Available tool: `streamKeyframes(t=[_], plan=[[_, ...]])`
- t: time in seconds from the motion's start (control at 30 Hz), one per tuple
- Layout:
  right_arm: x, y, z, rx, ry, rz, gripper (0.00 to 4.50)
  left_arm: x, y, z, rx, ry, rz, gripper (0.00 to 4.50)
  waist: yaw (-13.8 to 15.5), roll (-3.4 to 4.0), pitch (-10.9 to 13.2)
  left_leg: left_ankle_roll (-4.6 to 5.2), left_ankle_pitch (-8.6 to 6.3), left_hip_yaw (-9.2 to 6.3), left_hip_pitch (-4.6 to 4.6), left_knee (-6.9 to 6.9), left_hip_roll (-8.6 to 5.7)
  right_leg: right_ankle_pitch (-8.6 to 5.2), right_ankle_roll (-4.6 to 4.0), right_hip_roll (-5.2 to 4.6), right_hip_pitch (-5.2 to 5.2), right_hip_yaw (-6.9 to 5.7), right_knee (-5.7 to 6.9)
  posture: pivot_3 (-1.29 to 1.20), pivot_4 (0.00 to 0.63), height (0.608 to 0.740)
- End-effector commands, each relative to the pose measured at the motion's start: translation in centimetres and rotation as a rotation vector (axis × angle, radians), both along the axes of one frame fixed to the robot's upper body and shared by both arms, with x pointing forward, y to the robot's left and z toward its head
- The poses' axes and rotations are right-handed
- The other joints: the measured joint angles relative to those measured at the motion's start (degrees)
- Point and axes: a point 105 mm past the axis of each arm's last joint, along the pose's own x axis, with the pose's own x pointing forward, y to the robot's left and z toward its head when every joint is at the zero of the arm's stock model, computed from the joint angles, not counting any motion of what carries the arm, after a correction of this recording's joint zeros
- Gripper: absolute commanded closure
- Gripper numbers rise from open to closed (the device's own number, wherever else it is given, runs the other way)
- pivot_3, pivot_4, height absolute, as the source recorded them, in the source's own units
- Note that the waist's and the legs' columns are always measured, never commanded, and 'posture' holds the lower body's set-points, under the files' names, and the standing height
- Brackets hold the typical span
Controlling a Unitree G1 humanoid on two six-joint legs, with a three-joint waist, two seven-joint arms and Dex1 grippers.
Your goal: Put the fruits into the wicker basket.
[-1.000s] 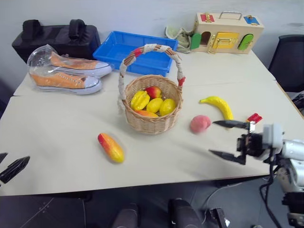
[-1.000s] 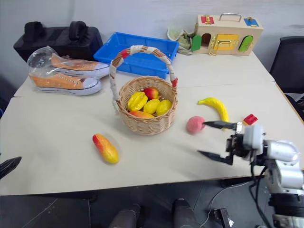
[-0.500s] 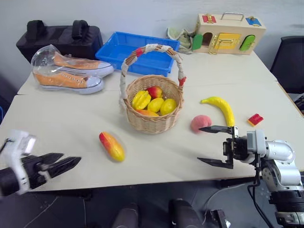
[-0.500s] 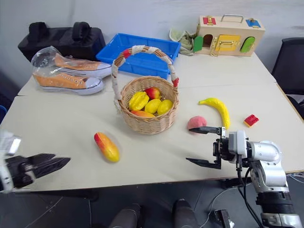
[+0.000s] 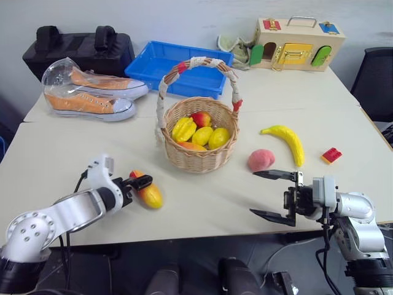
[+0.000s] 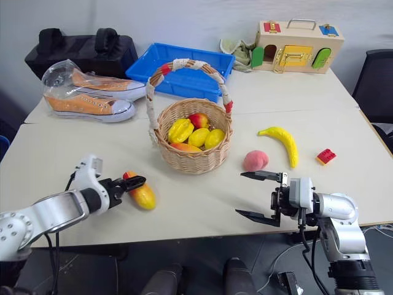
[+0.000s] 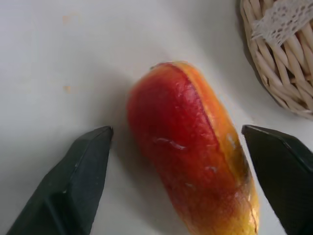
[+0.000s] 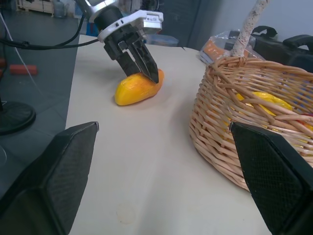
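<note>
Red-to-yellow mango (image 5: 145, 190) lies near the desk's (image 5: 73, 153) front edge, framed untouched by the open left gripper (image 5: 139, 182), which must next close and carry it to the wicker basket (image 5: 198, 147).

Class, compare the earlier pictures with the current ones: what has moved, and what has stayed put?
The left gripper swung in from the table's edge to straddle the mango, jaws open, not yet gripping. The right gripper stays open short of the peach. Banana and wicker basket unmoved.

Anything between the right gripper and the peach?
No. In the left eye view, bare table separates the right gripper from the peach.
</note>
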Motion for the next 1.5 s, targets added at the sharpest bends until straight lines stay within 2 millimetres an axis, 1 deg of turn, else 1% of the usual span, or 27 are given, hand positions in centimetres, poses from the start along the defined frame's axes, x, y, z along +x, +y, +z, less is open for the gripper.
streamKeyframes(t=[0.03, 0.17, 0.23, 0.27, 0.3, 0.33, 0.37, 0.4, 0.43, 0.47, 0.53, 0.57, 0.6, 0.63, 0.67, 0.77, 0.83, 0.9, 0.97, 1.03, 1.07, 1.13, 1.17, 1.23, 1.37, 1.4, 1.5], plan=[[-0.2, 0.2, 1.2, 0.029, -0.061, -0.010, 0.00, -0.3, -1.2, -3.0, 0.055, 0.108, -0.098, 1.14, 0.45, 0.08, -0.06, 0.01, 0.04, 0.00, 0.03, 0.00, -0.04, 0.01, 0.01, 0.00, 0.03, -0.01, 0.01, 0.00, 0.150, 0.740], [-0.2, 0.1, 1.6, 0.035, -0.069, -0.027, 0.00, 0.2, -1.6, -2.8, 0.094, 0.083, -0.172, 2.13, 1.13, 0.16, -0.14, 0.03, 0.09, -0.01, 0.06, 0.00, -0.11, 0.03, 0.05, 0.04, 0.06, 0.00, 0.05, 0.00, 0.150, 0.740], [-0.2, 0.0, 1.7, 0.032, -0.064, -0.036, 0.00, 0.3, -1.2, -2.4, 0.112, 0.063, -0.192, 2.36, 1.12, 0.16, -0.14, 0.04, 0.10, -0.03, 0.05, -0.02, -0.14, 0.03, 0.06, 0.01, 0.05, 0.01, 0.04, 0.00, 0.150, 0.740], [-0.2, -0.1, 1.7, 0.030, -0.062, -0.048, 0.00, 0.9, -0.7, -1.4, 0.115, 0.014, -0.194, 2.39, 1.08, 0.17, -0.14, 0.04, 0.10, -0.03, 0.05, -0.02, -0.14, 0.03, 0.07, 0.00, 0.04, 0.01, 0.04, 0.00, 0.150, 0.740], [-0.3, -0.2, 1.8, 0.026, -0.063, -0.057, 0.00, 1.5, -0.3, 0.2, 0.100, -0.069, -0.219, 2.42, 1.02, 0.16, -0.14, 0.04, 0.10, -0.03, 0.05, -0.03, -0.13, 0.04, 0.07, -0.03, 0.03, 0.02, 0.04, 0.00, 0.150, 0.740], [-0.4, -0.3, 2.2, 0.038, -0.066, -0.080, 0.00, 2.2, 0.1, 2.9, 0.080, -0.213, -0.263, 2.44, 0.99, 0.16, -0.13, 0.04, 0.10, -0.03, 0.03, -0.04, -0.12, 0.03, 0.07, -0.02, 0.00, 0.02, 0.04, 0.00, 0.150, 0.740], [-0.4, -0.4, 2.5, 0.047, -0.068, -0.097, 0.00, 2.4, 0.3, 4.8, 0.075, -0.314, -0.307, 2.45, 0.93, 0.07, -0.08, 0.02, 0.11, -0.02, -0.02, -0.06, -0.09, 0.03, 0.06, 0.01, -0.06, 0.00, 0.03, 0.00, 0.150, 0.740], [-0.4, -0.5, 2.9, 0.065, -0.069, -0.116, 0.00, 2.0, 0.1, 6.7, 0.058, -0.423, -0.402, 2.46, 0.92, -0.02, -0.02, -0.07, 0.16, -0.01, -0.11, -0.08, -0.05, 0.02, 0.04, 0.07, -0.16, -0.03, 0.04, 0.00, 0.150, 0.740], [-0.5, -0.5, 3.2, 0.077, -0.068, -0.129, 0.00, 1.7, -0.1, 7.7, 0.051, -0.486, -0.473, 2.46, 0.85, -0.05, 0.00, -0.13, 0.20, 0.00, -0.16, -0.14, 0.00, 0.01, 0.01, 0.12, -0.23, -0.06, 0.02, 0.00, 0.150, 0.740], [-0.4, -0.5, 3.7, 0.103, -0.066, -0.152, 0.00, 0.8, -0.8, 9.1, 0.038, -0.587, -0.592, 2.46, 0.73, -0.05, 0.00, -0.16, 0.21, 0.01, -0.20, -0.16, 0.03, -0.01, -0.04, 0.14, -0.27, -0.07, 0.01, 0.00, 0.150, 0.740], [-0.2, -0.7, 5.1, 0.193, -0.055, -0.239, 0.00, -1.1, -3.3, 12.2, 0.032, -0.801, -0.871, 2.46, 0.65, -0.03, 0.01, -0.15, 0.21, 0.13, -0.16, -0.30, 0.03, -0.03, -0.07, 0.10, -0.29, -0.08, -0.06, 0.00, 0.150, 0.740], [0.0, -1.0, 5.7, 0.237, -0.050, -0.289, 0.00, -1.4, -4.9, 13.2, 0.048, -0.897, -0.971, 2.46, 0.86, -0.04, 0.01, -0.14, 0.21, 0.13, -0.17, -0.31, 0.03, -0.03, -0.07, 0.06, -0.29, -0.07, -0.10, 0.00, 0.150, 0.740], [0.1, -1.2, 6.0, 0.263, -0.046, -0.322, 0.00, -1.4, -5.9, 13.7, 0.061, -0.953, -1.026, 2.46, 1.25, -0.04, 0.01, -0.13, 0.21, 0.09, -0.20, -0.28, 0.04, -0.03, -0.07, 0.05, -0.26, -0.07, -0.15, 0.00, 0.150, 0.740], [0.1, -1.4, 6.1, 0.277, -0.041, -0.343, 0.00, -1.0, -6.6, 13.9, 0.081, -0.993, -1.046, 2.46, 1.46, -0.04, 0.01, -0.11, 0.23, -0.04, -0.24, -0.25, 0.00, -0.03, -0.06, 0.04, -0.19, -0.12, -0.25, 0.00, 0.150, 0.740], [0.1, -1.4, 6.1, 0.279, -0.035, -0.355, 0.00, -0.5, -8.0, 13.8, 0.129, -1.051, -1.092, 2.46, 1.42, -0.04, 0.00, -0.09, 0.23, -0.06, -0.25, -0.24, -0.02, -0.01, -0.04, 0.02, -0.11, -0.13, -0.33, 0.00, 0.150, 0.740], [-0.3, -1.2, 6.2, 0.296, -0.025, -0.386, 0.00, 2.7, -11.6, 13.7, 0.358, -1.226, -1.101, 2.46, 1.47, -0.13, 0.05, 0.09, 0.25, -0.01, -0.25, -0.22, -0.19, 0.08, 0.13, 0.06, -0.07, -0.11, -0.37, 0.00, 0.150, 0.740], [-0.7, -0.9, 6.2, 0.306, -0.021, -0.392, 0.00, 4.6, -12.9, 13.7, 0.482, -1.298, -1.054, 2.46, 1.36, -0.24, 0.12, 0.21, 0.30, 0.06, -0.29, -0.20, -0.29, 0.16, 0.28, 0.08, -0.09, -0.12, -0.40, 0.00, 0.150, 0.740], [-0.8, -0.7, 6.2, 0.312, -0.017, -0.397, 0.00, 5.8, -13.4, 13.5, 0.573, -1.323, -1.026, 2.46, 0.61, -0.29, 0.15, 0.35, 0.27, 0.21, -0.32, -0.20, -0.34, 0.21, 0.38, 0.09, -0.19, -0.13, -0.38, 0.00, 0.150, 0.740], [-1.0, -0.6, 6.3, 0.326, -0.018, -0.410, 0.00, 7.6, -13.3, 13.2, 0.736, -1.313, -0.974, 2.46, 0.01, -0.34, 0.18, 0.43, 0.22, 0.34, -0.31, -0.20, -0.32, 0.24, 0.43, 0.07, -0.29, -0.06, -0.33, 0.00, 0.150, 0.740], [-1.0, -0.6, 6.4, 0.335, -0.020, -0.422, 0.00, 8.3, -13.3, 12.9, 0.795, -1.304, -0.974, 2.46, -0.20, -0.35, 0.18, 0.43, 0.22, 0.33, -0.32, -0.21, -0.30, 0.24, 0.44, 0.08, -0.34, -0.08, -0.31, 0.00, 0.150, 0.740], [-1.0, -0.7, 6.3, 0.335, -0.021, -0.428, 0.00, 8.3, -13.6, 12.1, 0.808, -1.259, -1.020, 2.46, -0.19, -0.35, 0.19, 0.43, 0.22, 0.32, -0.32, -0.23, -0.29, 0.24, 0.44, 0.07, -0.36, -0.08, -0.29, 0.00, 0.150, 0.740], [-1.0, -0.8, 6.3, 0.334, -0.021, -0.434, 0.00, 8.6, -13.9, 11.4, 0.822, -1.218, -1.051, 2.46, 0.01, -0.36, 0.19, 0.43, 0.22, 0.29, -0.32, -0.22, -0.28, 0.24, 0.44, 0.06, -0.36, -0.11, -0.29, 0.00, 0.150, 0.740], [-0.9, -0.8, 6.2, 0.327, -0.022, -0.433, 0.00, 8.5, -14.2, 11.6, 0.785, -1.210, -1.050, 2.12, 0.13, -0.37, 0.19, 0.44, 0.22, 0.28, -0.33, -0.20, -0.30, 0.24, 0.44, 0.06, -0.36, -0.12, -0.28, 0.00, 0.150, 0.740], [-0.8, -1.0, 6.1, 0.324, -0.018, -0.436, 0.00, 7.8, -14.8, 12.9, 0.672, -1.234, -1.028, 1.45, 0.44, -0.39, 0.21, 0.48, 0.20, 0.26, -0.41, -0.11, -0.32, 0.25, 0.46, 0.05, -0.36, -0.12, -0.29, 0.00, 0.150, 0.740], [-0.4, -2.0, 5.6, 0.307, -0.006, -0.459, 0.00, 7.2, -14.1, 15.4, 0.545, -1.283, -0.946, 0.17, 0.84, -0.41, 0.22, 0.51, 0.18, 0.17, -0.50, 0.01, -0.31, 0.27, 0.48, 0.03, -0.38, -0.10, -0.29, 0.00, 0.150, 0.740], [-0.3, -2.2, 5.5, 0.306, -0.005, -0.463, 0.00, 7.1, -13.9, 15.7, 0.525, -1.283, -0.938, 0.04, 0.84, -0.41, 0.22, 0.50, 0.18, 0.17, -0.50, 0.01, -0.30, 0.27, 0.48, 0.03, -0.38, -0.10, -0.28, 0.00, 0.150, 0.740], [-0.2, -3.4, 5.0, 0.310, 0.016, -0.499, 0.00, 6.6, -12.5, 16.4, 0.464, -1.291, -0.915, 0.04, 0.97, -0.41, 0.22, 0.47, 0.19, 0.16, -0.47, 0.01, -0.28, 0.26, 0.48, 0.03, -0.38, -0.12, -0.23, 0.00, 0.150, 0.740]])
